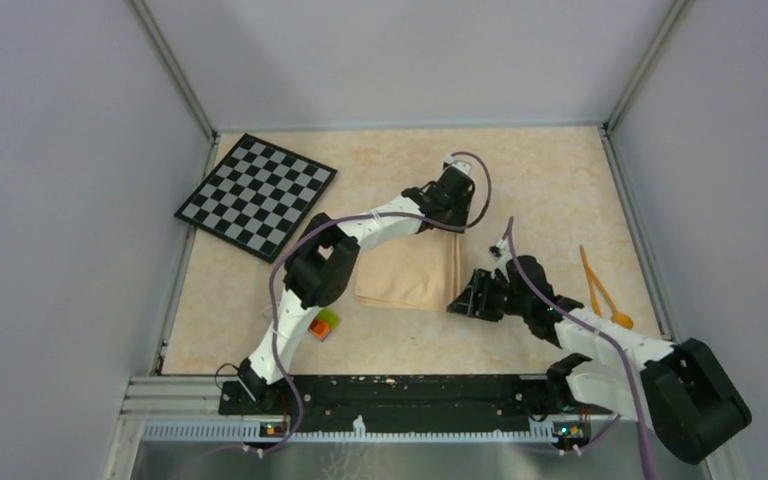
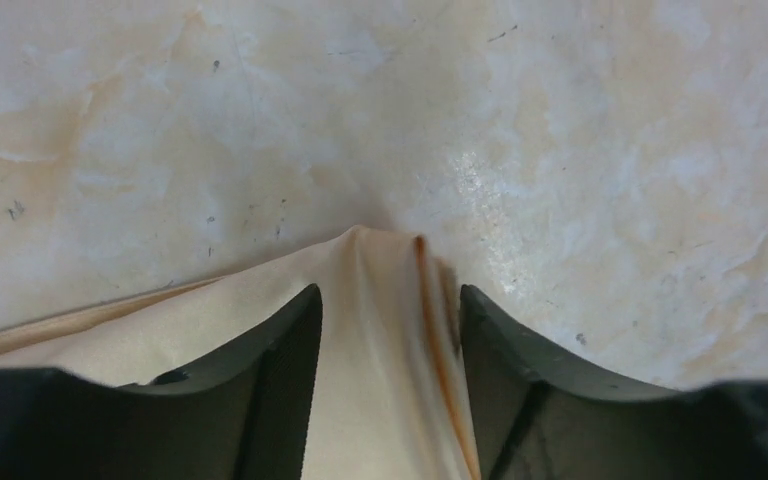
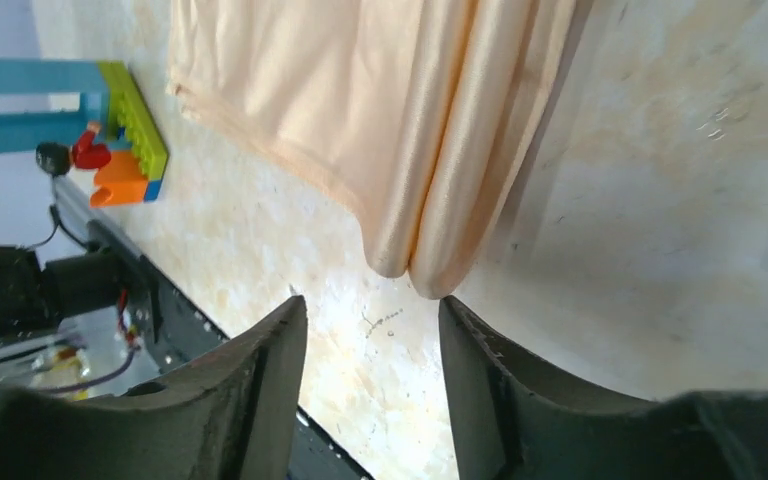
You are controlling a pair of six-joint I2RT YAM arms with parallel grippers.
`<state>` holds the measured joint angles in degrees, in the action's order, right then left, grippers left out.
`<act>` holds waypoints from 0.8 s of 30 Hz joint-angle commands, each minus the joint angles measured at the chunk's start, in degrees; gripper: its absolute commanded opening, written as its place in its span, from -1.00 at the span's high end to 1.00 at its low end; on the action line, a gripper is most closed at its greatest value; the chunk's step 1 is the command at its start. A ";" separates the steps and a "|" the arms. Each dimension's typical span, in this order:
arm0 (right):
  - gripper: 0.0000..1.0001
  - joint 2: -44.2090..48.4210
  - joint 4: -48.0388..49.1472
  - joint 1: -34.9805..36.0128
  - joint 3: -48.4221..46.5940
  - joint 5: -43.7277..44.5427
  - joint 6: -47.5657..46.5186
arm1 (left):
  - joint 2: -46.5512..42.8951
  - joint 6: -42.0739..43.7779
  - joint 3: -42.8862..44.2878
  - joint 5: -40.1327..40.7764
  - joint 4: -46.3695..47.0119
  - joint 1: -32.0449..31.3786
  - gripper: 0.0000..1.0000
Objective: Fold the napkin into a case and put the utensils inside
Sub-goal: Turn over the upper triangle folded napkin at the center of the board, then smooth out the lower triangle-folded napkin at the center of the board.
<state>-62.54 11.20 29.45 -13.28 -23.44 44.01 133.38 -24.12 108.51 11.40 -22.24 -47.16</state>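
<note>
The peach-orange napkin (image 1: 410, 270) lies folded into a flat rectangle in the middle of the table. My left gripper (image 1: 457, 205) is over its far right corner. In the left wrist view the left gripper (image 2: 390, 292) stands open, its jaws apart, with the napkin (image 2: 380, 350) lying loosely between them. My right gripper (image 1: 460, 303) is at the near right corner. In the right wrist view it (image 3: 372, 300) is open with nothing between its fingers, and the napkin's (image 3: 380, 120) rolled corner ends just beyond the tips. The orange-yellow utensils (image 1: 597, 288) lie on the table to the right.
A black-and-white checkerboard (image 1: 256, 195) lies at the far left. A cluster of coloured toy bricks (image 1: 324, 324) (image 3: 130, 150) sits near the left arm, close to the black base rail (image 1: 400, 395). Grey walls close in the table on three sides.
</note>
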 commanded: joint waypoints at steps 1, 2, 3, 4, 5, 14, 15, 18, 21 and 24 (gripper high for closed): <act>-0.07 6.96 -26.49 -1.52 -10.20 9.61 -8.90 | -10.78 0.41 -2.68 -7.41 5.06 0.53 -0.38; -0.08 7.15 -28.00 -2.67 -11.67 9.78 -10.11 | -12.59 0.33 -3.21 -10.28 4.89 0.63 -0.53; -0.09 7.13 -28.44 -4.09 -12.69 9.12 -10.95 | -14.41 0.30 -3.82 -13.94 4.84 0.78 -0.64; -0.10 6.78 -28.62 -6.14 -13.92 8.70 -11.68 | -16.12 0.24 -4.44 -16.52 4.62 0.89 -0.71; -0.11 6.16 -28.53 -7.60 -15.09 8.35 -12.24 | -17.97 0.17 -5.24 -18.51 4.23 0.98 -0.77; -0.07 -17.07 -14.33 -17.94 -26.50 -1.73 -11.91 | -40.62 -6.13 -31.90 -26.78 8.33 1.12 -0.60; 0.00 -20.57 -13.64 -18.24 -28.58 -2.79 -12.06 | -43.12 -8.24 -36.19 -28.56 11.85 0.87 -0.48; 0.33 -28.56 -11.98 -19.18 -32.97 -6.43 -11.63 | -44.97 -13.64 -46.43 -29.65 20.54 -1.49 -0.37; 0.44 -32.08 -9.48 -19.26 -33.71 -9.92 -11.06 | -42.62 -14.33 -48.45 -24.46 21.24 -5.63 -0.50; 0.45 -30.92 -9.45 -19.26 -31.35 -9.81 -11.86 | -38.93 -12.21 -45.99 -16.62 17.10 -10.08 -0.34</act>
<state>-94.43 -1.69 10.57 -45.04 -29.34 33.01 91.55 -35.79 60.73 -12.53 -6.79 -52.62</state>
